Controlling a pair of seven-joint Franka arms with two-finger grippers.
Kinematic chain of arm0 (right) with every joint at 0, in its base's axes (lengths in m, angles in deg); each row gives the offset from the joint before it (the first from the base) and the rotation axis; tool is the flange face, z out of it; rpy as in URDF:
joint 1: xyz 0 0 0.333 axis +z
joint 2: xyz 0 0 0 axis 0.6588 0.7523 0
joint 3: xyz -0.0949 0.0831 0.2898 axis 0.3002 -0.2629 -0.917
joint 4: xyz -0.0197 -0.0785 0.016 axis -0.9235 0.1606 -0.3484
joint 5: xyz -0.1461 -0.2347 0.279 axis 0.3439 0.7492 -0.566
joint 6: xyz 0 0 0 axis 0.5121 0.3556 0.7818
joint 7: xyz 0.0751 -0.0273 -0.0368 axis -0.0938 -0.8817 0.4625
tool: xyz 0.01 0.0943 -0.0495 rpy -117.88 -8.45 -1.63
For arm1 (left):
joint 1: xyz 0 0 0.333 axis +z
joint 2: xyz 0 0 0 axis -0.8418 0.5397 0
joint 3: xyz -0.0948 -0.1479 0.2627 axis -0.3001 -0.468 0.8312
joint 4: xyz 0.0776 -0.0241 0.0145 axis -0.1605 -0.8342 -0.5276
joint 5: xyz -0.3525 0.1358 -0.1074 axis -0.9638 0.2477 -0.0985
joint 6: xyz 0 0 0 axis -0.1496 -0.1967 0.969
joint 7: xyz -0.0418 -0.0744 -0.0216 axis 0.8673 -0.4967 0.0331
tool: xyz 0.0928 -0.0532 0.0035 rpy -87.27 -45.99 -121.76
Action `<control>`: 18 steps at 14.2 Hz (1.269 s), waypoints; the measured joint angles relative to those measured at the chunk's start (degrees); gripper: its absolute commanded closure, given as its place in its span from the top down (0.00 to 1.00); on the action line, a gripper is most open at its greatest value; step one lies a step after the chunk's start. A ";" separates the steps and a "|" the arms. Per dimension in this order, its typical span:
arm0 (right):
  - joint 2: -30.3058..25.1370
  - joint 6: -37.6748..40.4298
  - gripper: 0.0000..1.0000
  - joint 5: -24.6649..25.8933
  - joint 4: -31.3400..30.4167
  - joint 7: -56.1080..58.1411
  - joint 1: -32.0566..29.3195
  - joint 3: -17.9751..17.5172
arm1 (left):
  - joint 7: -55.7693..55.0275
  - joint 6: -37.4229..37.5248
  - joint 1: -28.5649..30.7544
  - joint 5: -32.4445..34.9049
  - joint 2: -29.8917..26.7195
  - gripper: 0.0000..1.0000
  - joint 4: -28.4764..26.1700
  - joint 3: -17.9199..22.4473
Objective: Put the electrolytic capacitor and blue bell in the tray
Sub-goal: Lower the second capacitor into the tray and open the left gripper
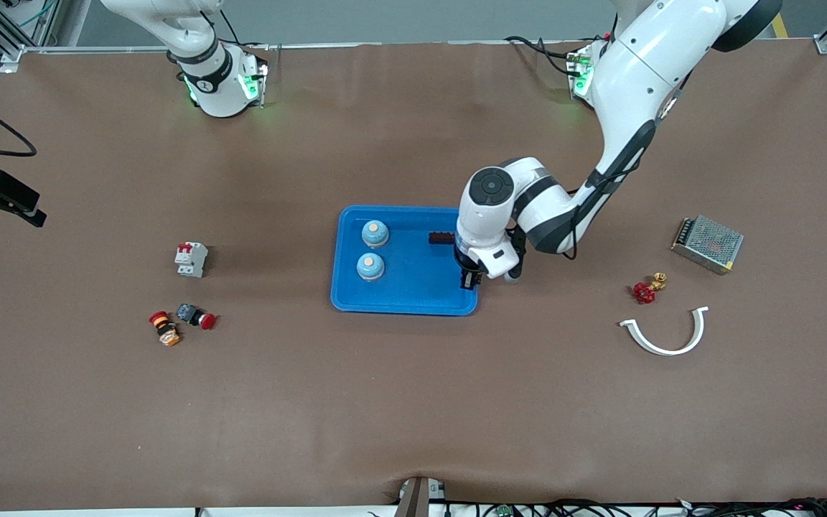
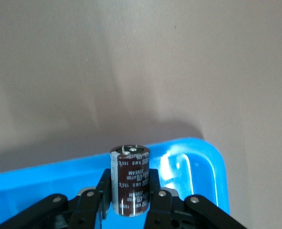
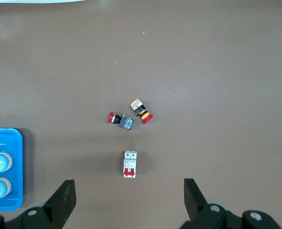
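The blue tray point(image 1: 413, 294) sits near the middle of the brown worktop point(image 1: 413, 402). Two blue bells point(image 1: 375, 233) point(image 1: 370, 266) stand upright in it at the right arm's end, one nearer the front camera than the other, close together but apart. A dark capacitor point(image 1: 441, 237) lies on its side on the tray floor toward the left arm's end.

The left hand point(image 1: 469, 280) hangs over the tray's corner at the left arm's end, the corner nearer the front camera. It is clenched on an electrolytic capacitor point(image 2: 130, 181), a dark brown cylinder held upright between the fingers point(image 2: 156, 187); in the left wrist view the tray rim point(image 2: 212, 157) shows just under it.

The right hand point(image 3: 126, 200) is over the worktop at the right arm's end, waiting, with its fingers spread wide and nothing between them.

On the right arm's side of the tray lie a white circuit breaker point(image 1: 192, 259) and two red-capped push buttons point(image 1: 164, 327) point(image 1: 196, 316), well apart from the tray. On the left arm's side lie a red and brass valve point(image 1: 647, 288), a white curved clip point(image 1: 667, 334) and a metal mesh power supply point(image 1: 706, 243), also well apart.

Bare worktop surrounds the tray on all sides, widest toward the front camera.
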State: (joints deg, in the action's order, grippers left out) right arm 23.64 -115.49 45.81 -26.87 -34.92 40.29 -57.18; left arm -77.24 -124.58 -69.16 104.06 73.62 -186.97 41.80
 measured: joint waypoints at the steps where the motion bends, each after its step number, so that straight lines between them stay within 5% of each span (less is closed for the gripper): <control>1: 0.00 0.01 1.00 -0.01 0.00 0.00 0.00 0.00 | -0.51 0.08 -0.51 0.00 0.06 0.00 0.26 0.04; 13: 0.00 0.31 1.00 -0.04 0.00 0.00 -0.01 0.09 | -10.08 0.53 -5.67 0.00 6.08 0.00 8.13 0.22; 18: -0.01 0.63 1.00 -0.04 0.00 0.00 -0.02 0.10 | -10.72 0.81 -8.86 0.00 6.77 0.00 9.17 3.19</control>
State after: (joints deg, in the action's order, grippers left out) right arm 23.63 -114.86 45.78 -26.87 -34.92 40.27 -57.08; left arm -87.97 -123.77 -78.02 104.06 80.39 -177.80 44.98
